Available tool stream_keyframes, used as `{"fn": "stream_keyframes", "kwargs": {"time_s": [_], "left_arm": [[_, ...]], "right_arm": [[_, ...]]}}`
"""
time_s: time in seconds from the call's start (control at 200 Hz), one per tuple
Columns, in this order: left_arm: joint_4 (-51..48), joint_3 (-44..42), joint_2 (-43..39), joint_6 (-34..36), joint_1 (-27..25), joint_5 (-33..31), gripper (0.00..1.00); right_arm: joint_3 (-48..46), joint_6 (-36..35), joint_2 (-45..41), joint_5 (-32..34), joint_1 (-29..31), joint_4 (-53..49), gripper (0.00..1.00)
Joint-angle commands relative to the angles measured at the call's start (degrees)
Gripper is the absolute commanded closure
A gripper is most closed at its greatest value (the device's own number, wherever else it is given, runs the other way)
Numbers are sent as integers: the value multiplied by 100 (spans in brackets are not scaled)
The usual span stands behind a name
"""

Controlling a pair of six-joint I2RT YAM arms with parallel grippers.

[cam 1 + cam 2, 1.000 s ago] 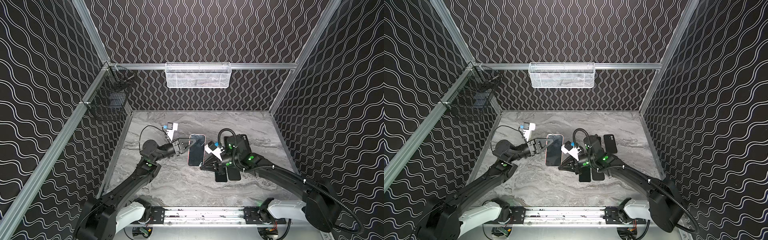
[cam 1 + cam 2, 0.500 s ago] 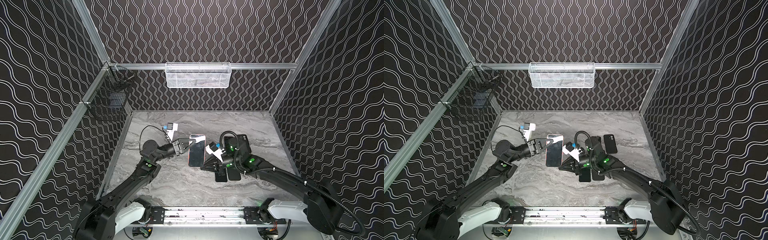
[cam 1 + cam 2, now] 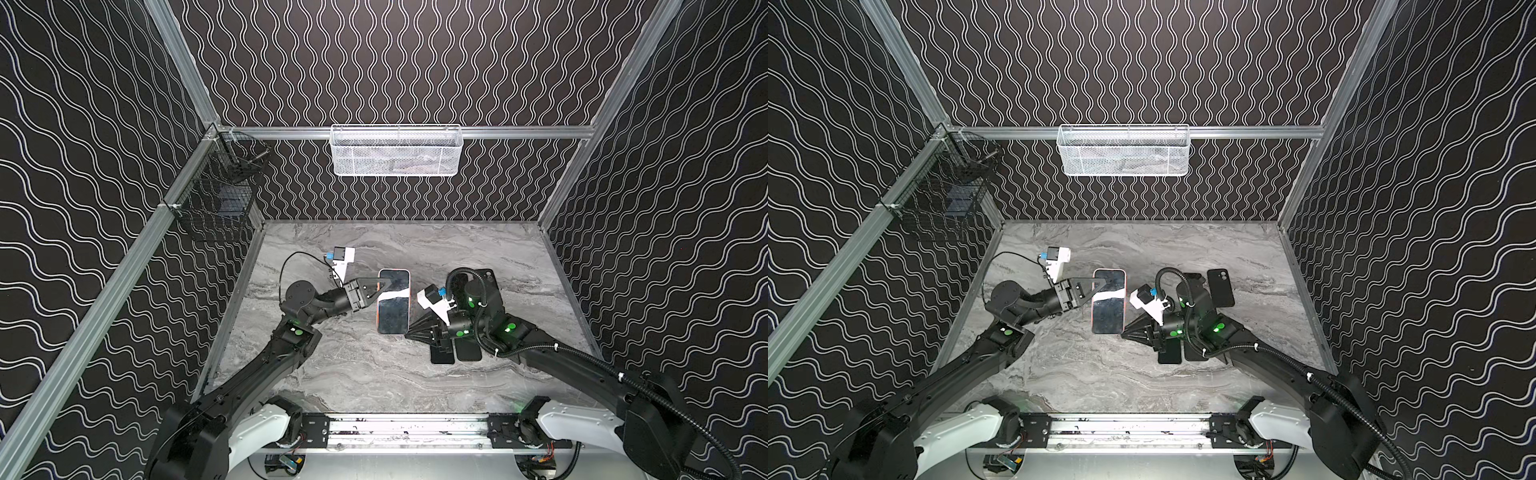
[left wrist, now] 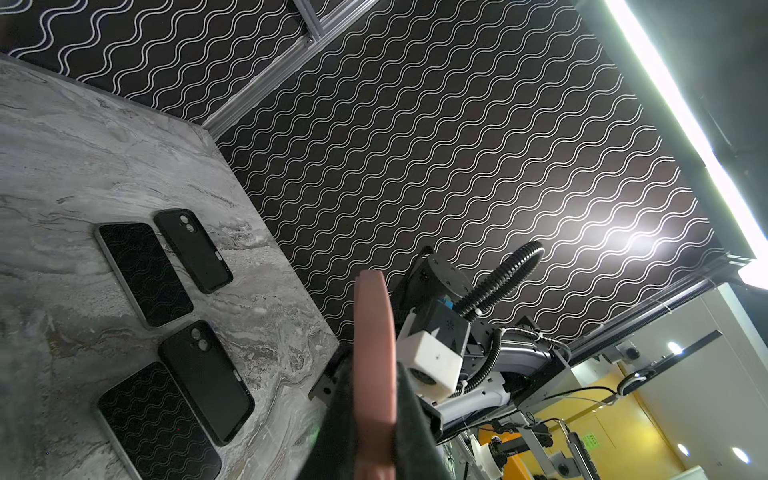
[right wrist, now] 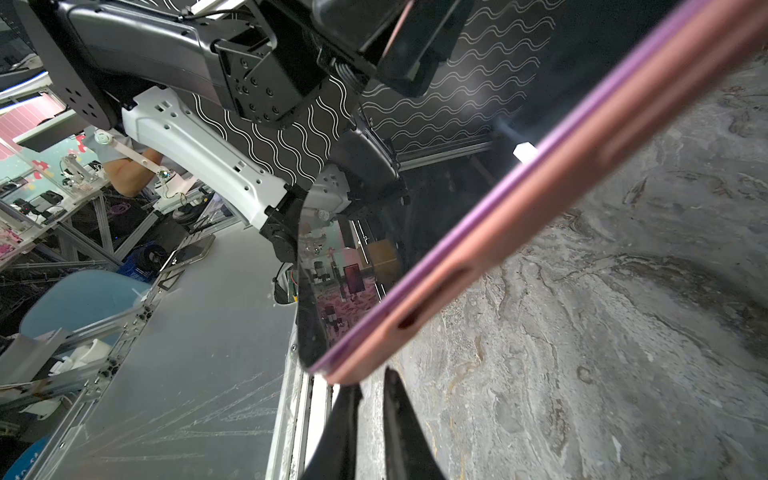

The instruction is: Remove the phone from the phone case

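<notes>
The right hand [image 3: 408,334] sits by the near corner of the phone [image 3: 392,309], open a little, gripping nothing. The phone is likely stiff and slippery; its pink phone case [image 5: 498,232] looks bendy, so peel a corner. The left hand [image 3: 386,286] pinches the far edge, holding it off the surface [image 3: 353,365].

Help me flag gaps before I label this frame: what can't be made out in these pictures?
- Hold of the left end effector on the pink-cased phone: blurred, too close to the lens in the left wrist view.
- Dark phones under the right arm: largely covered by it in both top views.
- White basket contents: too small, behind mesh, in both top views.
- Pink-cased phone's far end: cut off by the right wrist view's edge.
</notes>
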Motion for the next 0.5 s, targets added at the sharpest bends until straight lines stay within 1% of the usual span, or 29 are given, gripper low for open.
{"fn": "stream_keyframes", "kwargs": {"time_s": [0.0,0.07,0.145,0.22,0.35,0.495], "left_arm": [[-159,74,-163,164,-3,-282,100],[-496,138,-327,297,1,-502,100],[-848,215,-527,443,-1,-746,100],[-983,223,-668,435,1,-916,100],[-746,32,-805,134,-1,-1184,100],[-225,-386,-907,-441,-3,-1583,100]], "right_arm": [[-67,173,-53,-168,-2,213,76],[-192,319,-132,-215,-2,370,73],[-334,469,-249,-232,-2,537,71],[-482,659,-382,-223,-2,745,69],[-777,1275,-555,-206,-2,1386,62],[-1167,2448,-660,-31,7,2554,51]]}}
